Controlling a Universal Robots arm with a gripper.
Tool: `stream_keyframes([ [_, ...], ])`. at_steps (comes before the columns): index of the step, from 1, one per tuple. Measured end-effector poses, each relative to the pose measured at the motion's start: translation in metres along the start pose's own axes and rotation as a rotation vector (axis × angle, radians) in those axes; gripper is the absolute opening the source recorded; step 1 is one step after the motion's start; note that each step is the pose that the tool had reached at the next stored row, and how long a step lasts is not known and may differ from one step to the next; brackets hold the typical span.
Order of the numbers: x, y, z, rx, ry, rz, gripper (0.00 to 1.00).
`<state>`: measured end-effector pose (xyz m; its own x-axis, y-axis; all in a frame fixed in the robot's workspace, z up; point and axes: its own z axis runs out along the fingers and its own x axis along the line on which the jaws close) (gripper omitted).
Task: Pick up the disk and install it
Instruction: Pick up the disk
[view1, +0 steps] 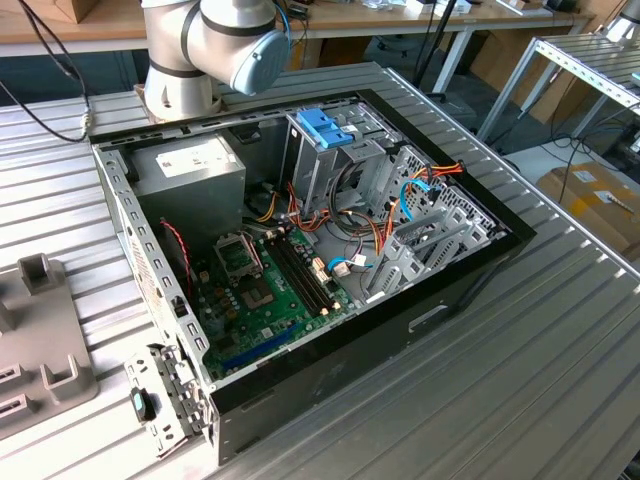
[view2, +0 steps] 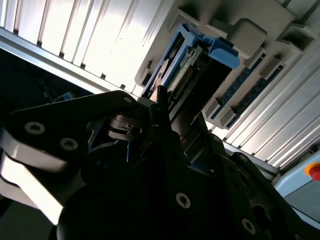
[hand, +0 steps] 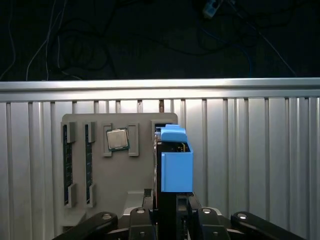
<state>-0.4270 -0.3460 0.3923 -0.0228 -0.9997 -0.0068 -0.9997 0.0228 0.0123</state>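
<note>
The disk (hand: 176, 165) stands on edge in its bright blue carrier, over a slot of a grey parts holder (hand: 117, 180). My gripper (hand: 170, 212) reaches it from below in the first wrist view, one black finger on each flat side, shut on it. In the second wrist view, the disk (view2: 205, 75) shows its connector edge and the blue carrier end, with my gripper (view2: 165, 107) closed on its near end. I cannot tell whether the disk still rests in the slot. The open computer case (view1: 450, 290) lies on the table in the exterior view.
The holder also carries two memory sticks (hand: 66, 165) and a processor chip (hand: 117, 139). In the case are a drive cage topped by a blue bracket (view1: 325, 125), a grey power supply (view1: 190, 165), a green motherboard (view1: 265, 290) and loose cables. The arm's base (view1: 185, 60) stands behind the case.
</note>
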Motion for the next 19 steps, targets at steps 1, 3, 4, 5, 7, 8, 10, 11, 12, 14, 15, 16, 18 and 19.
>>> stream_keyframes([
  [1, 0.0000, 0.0000, -0.0045, 0.0007, 0.0000, 0.000, 0.35],
  [3, -0.0001, 0.0001, -0.0094, 0.0013, 0.0000, 0.000, 0.35],
  [4, -0.0001, 0.0001, -0.0095, 0.0016, -0.0001, 0.000, 0.35],
  [5, -0.0001, 0.0001, -0.0094, 0.0016, -0.0002, 0.000, 0.35],
  [7, -0.0001, 0.0001, -0.0097, 0.0013, 0.0000, 0.000, 0.35],
  [8, -0.0001, 0.0001, -0.0107, 0.0010, 0.0002, 0.000, 0.35],
  [10, -0.0001, 0.0001, -0.0148, 0.0013, 0.0001, 0.000, 0.35],
  [11, -0.0001, 0.0002, -0.0184, 0.0014, 0.0001, 0.000, 0.35],
  [12, -0.0001, 0.0002, -0.0217, 0.0015, 0.0001, 0.000, 0.35],
  [14, -0.0002, 0.0003, -0.0292, 0.0015, 0.0002, 0.000, 0.35],
  [15, -0.0002, 0.0004, -0.0323, 0.0014, 0.0002, 0.000, 0.35],
  [16, -0.0002, 0.0004, -0.0369, 0.0017, 0.0002, 0.000, 0.35],
  [18, -0.0003, 0.0005, -0.0441, 0.0018, 0.0002, 0.000, 0.35],
  [19, -0.0003, 0.0006, -0.0507, 0.0021, 0.0002, 0.000, 0.35],
])
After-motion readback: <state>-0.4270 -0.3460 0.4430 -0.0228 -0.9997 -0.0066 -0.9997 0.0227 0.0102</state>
